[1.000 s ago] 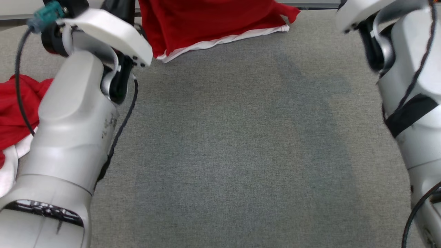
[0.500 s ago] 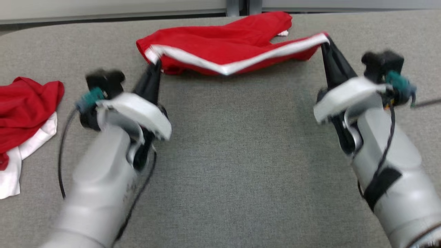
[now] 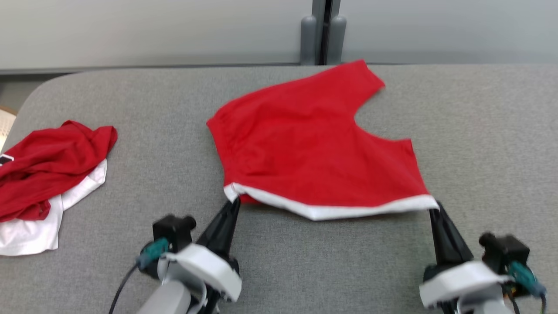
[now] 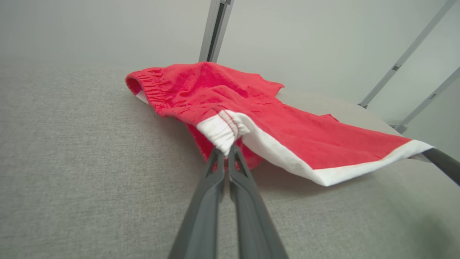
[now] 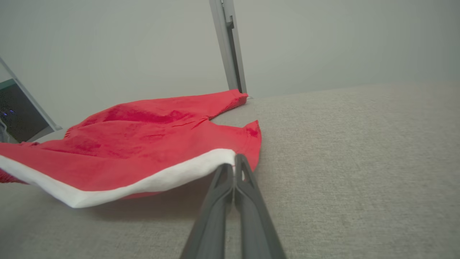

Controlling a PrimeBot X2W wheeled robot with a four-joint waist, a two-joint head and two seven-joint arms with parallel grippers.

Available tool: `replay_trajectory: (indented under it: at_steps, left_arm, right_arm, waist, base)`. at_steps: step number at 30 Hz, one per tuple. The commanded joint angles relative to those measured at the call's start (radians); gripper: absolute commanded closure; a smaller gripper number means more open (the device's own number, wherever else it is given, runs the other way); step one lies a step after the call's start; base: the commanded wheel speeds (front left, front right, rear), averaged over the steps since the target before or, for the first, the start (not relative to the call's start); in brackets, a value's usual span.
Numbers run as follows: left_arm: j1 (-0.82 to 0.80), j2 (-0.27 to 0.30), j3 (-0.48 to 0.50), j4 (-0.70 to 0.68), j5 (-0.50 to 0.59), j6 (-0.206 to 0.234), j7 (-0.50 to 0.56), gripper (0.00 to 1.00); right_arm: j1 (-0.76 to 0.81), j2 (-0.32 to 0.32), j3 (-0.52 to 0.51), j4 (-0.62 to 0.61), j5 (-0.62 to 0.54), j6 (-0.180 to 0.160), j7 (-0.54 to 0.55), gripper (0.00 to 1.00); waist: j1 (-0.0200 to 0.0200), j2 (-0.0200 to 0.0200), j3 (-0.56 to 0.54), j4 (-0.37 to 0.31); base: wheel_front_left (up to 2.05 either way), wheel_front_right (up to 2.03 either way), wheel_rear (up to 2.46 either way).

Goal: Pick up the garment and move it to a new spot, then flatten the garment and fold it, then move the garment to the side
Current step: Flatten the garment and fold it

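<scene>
Grey tabletop (image 3: 305,270) held the garment (image 3: 314,148) (white-hemmed); left end effector (image 3: 233,205) and right end effector (image 3: 433,213) gripped its hem corners tightly.

Red cloth garment w/ white hem band (image 3: 314,148) lies spread on grey fabric tabletop (image 3: 305,270). L gripper (image 3: 235,202) pinches the near-L hem corner, R gripper (image 3: 433,210) the near-R corner; hem stretched btwn them. Crumpled red-and-white cloth pile (image 3: 48,170) at far L, well apart.
</scene>
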Motion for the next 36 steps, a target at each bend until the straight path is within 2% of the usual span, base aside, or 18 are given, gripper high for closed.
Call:
replay_trajectory:
  at_steps: [1,5,11,17,20,22,29,36]
  left_arm:
    - [0.021,0.013,-0.003,-0.022,0.008,0.005,-0.001,1.00]
    - [0.153,0.060,-0.022,-0.164,0.011,0.040,0.042,1.00]
    - [0.357,0.156,-0.024,-0.426,-0.001,0.129,0.155,1.00]
    - [0.497,0.230,-0.015,-0.665,-0.009,0.218,0.259,1.00]
    - [0.529,0.250,-0.014,-0.733,-0.014,0.238,0.291,1.00]
    - [0.525,0.263,-0.016,-0.752,-0.013,0.239,0.311,1.00]
    - [0.464,0.247,-0.022,-0.728,-0.024,0.214,0.315,1.00]
    - [0.297,0.217,-0.005,-0.647,-0.035,0.148,0.290,1.00]
  right_arm:
    - [0.032,-0.002,-0.008,-0.025,-0.011,0.000,0.011,1.00]
    - [0.187,0.012,-0.033,-0.194,-0.038,0.000,0.102,1.00]
    - [0.376,0.020,-0.062,-0.429,-0.061,0.000,0.256,1.00]
    - [0.502,0.017,-0.109,-0.589,-0.069,0.000,0.362,1.00]
    - [0.529,0.013,-0.127,-0.626,-0.065,0.000,0.387,1.00]
    - [0.529,0.012,-0.140,-0.632,-0.059,0.000,0.406,1.00]
    - [0.439,-0.008,-0.153,-0.586,-0.050,0.000,0.398,1.00]
    - [0.166,-0.055,-0.141,-0.463,-0.054,0.000,0.359,1.00]
  waist:
    - [0.0000,-0.0001,-0.023,-0.010]
    - [0.0000,-0.0001,-0.062,-0.028]
    - [0.0000,-0.0001,-0.118,-0.063]
    - [0.0000,-0.0001,-0.145,-0.064]
    - [0.0000,-0.0001,-0.148,-0.054]
    - [0.0000,-0.0001,-0.141,-0.045]
    - [0.0000,-0.0001,-0.090,-0.016]
    - [0.0000,-0.0001,0.059,0.048]
  base:
    - [0.00,0.00,0.00]
    - [0.00,0.00,0.00]
    - [0.00,0.00,0.00]
    - [0.00,0.00,0.00]
    - [0.00,0.00,0.00]
    - [0.00,0.00,0.00]
    - [0.00,0.00,0.00]
    - [0.00,0.00,0.00]
